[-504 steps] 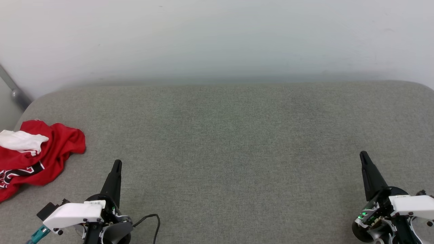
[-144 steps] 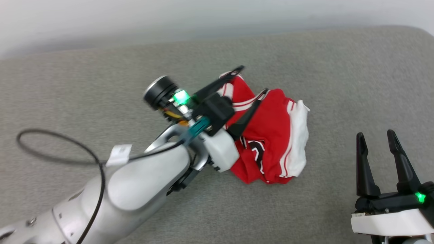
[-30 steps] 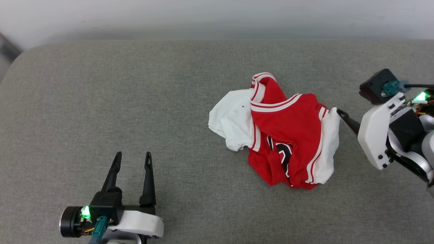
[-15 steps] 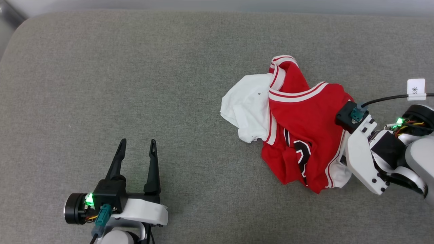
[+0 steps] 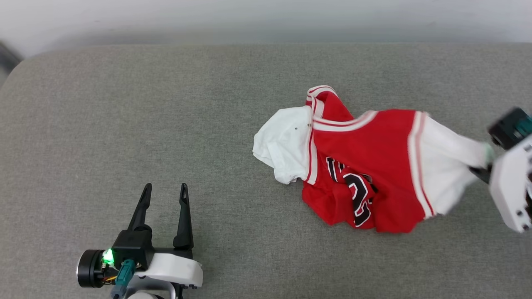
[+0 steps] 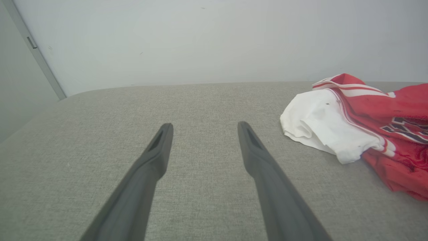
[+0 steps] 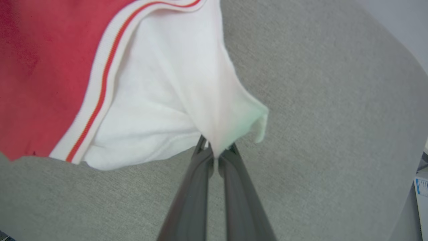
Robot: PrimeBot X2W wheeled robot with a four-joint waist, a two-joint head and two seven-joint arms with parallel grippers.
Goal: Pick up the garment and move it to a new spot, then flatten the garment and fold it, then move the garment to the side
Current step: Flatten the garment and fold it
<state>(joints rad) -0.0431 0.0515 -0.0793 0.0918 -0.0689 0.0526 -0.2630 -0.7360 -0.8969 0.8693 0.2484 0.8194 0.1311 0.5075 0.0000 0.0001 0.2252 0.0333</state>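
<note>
The garment (image 5: 365, 166), a red jersey with white sleeves, striped trim and black lettering, lies crumpled on the grey cushion right of centre. My right gripper (image 5: 482, 172) at the right edge is shut on its white right sleeve (image 5: 444, 162), which is stretched out toward it. The right wrist view has both fingers pinched on that white cloth (image 7: 214, 147), with the garment (image 7: 43, 67) spreading up and left. My left gripper (image 5: 163, 193) stands open at the lower left, well clear of the garment, and its wrist view has the garment (image 6: 374, 120) at the right and the gripper (image 6: 204, 129) over bare cushion.
The grey cushion (image 5: 166, 124) has wide free room to the left and in front. A pale wall (image 5: 266, 16) runs along its far edge, and the cushion's rounded corner (image 5: 16, 70) lies at the far left.
My right gripper has shut on the white sleeve and pulled it out to the right, spreading that side of the garment. The head camera has shifted. The left gripper is now open and still.
</note>
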